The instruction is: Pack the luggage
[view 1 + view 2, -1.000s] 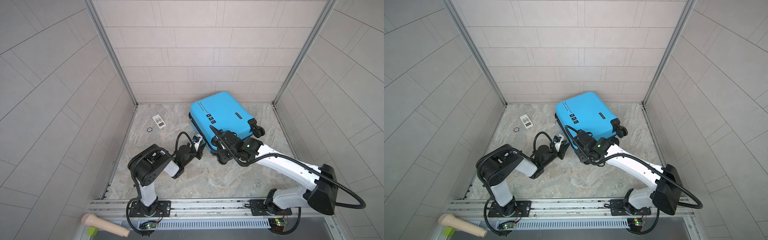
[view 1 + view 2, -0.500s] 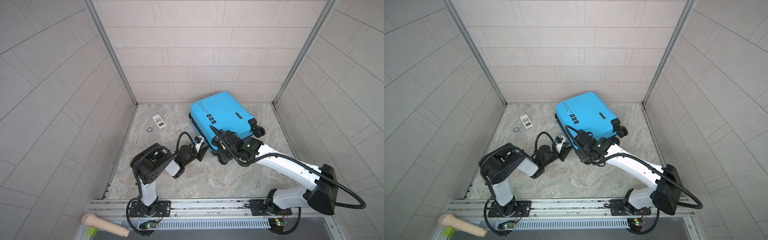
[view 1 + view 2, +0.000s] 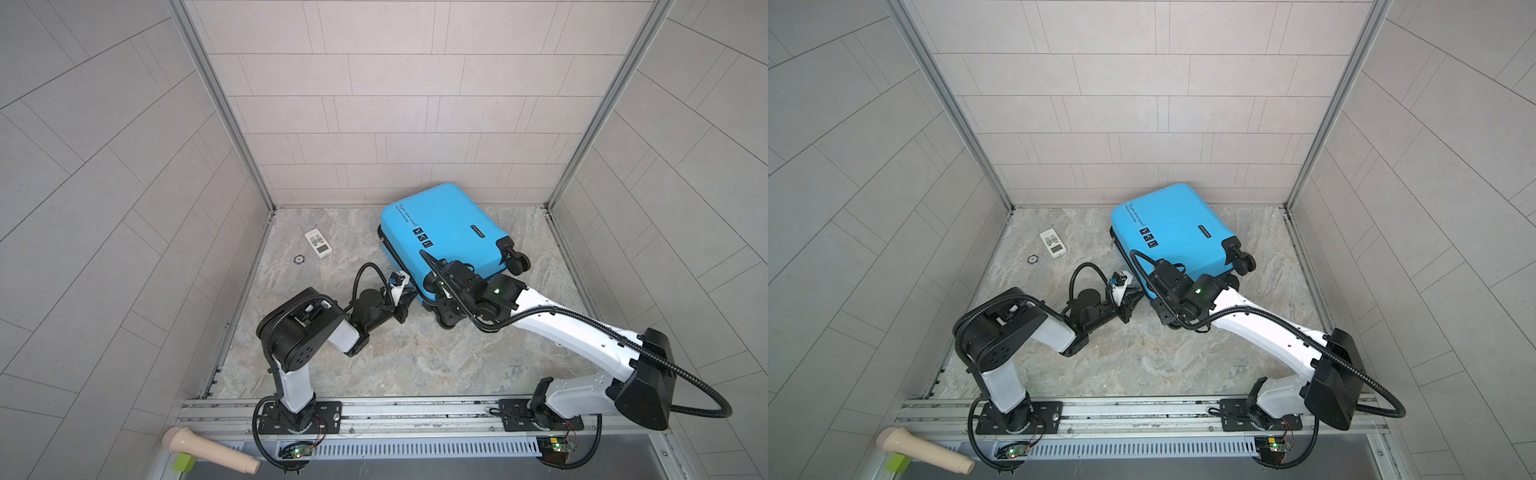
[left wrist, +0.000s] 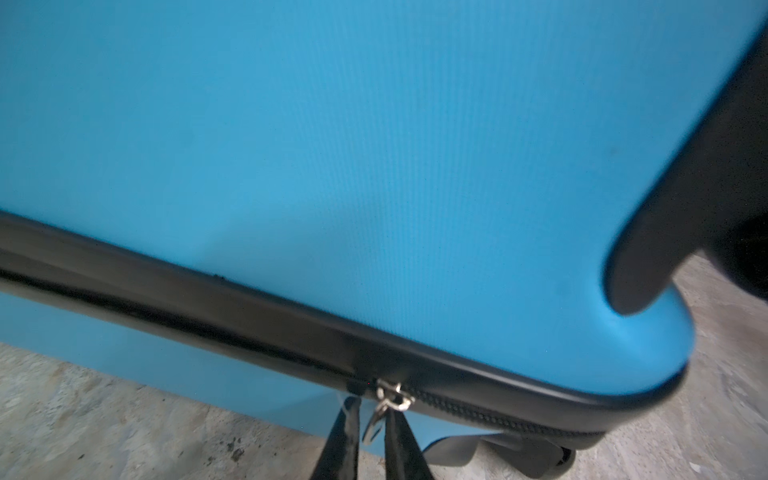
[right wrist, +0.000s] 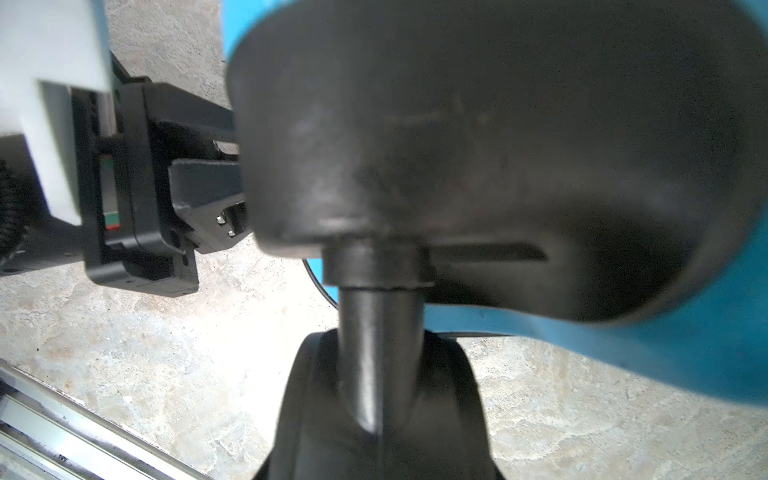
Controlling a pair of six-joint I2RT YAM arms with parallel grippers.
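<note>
**A:** Starting with the task's thing: where is it?

**B:** The small bright-blue hard-shell suitcase [image 3: 444,232] lies flat on the grey marbled stone floor [image 3: 415,365]. It is toward the back right, with one corner near the pale tiled back wall [image 3: 395,124]. In both top views its broad face is up, showing the black lettering.

**A:** And the left claw?

**B:** The left claw [image 4: 372,417] is low over the floor at the suitcase's near side edge. Its wrist view shows the two black fingertips [image 4: 343,449] slightly apart, with the silver metal zipper pull [image 4: 386,401] between them. The pull hangs from the black zipper band [image 4: 208,286]. From the slider toward the wheeled corner, the teeth look meshed.

**A:** The right claw?

**B:** The right claw [image 3: 442,307] sits at the suitcase's near corner, close to the left claw. Its camera is filled by a blurred black caster wheel [image 5: 374,415] and the wheel's housing. I cannot tell whether this claw is released or clenched.

**A:** Anything else on the floor?

**B:** A white rectangular remote control [image 3: 318,244] lies toward the back left, with a small dark round disc [image 3: 298,259] just beside it. Both are well apart from the suitcase.
</note>
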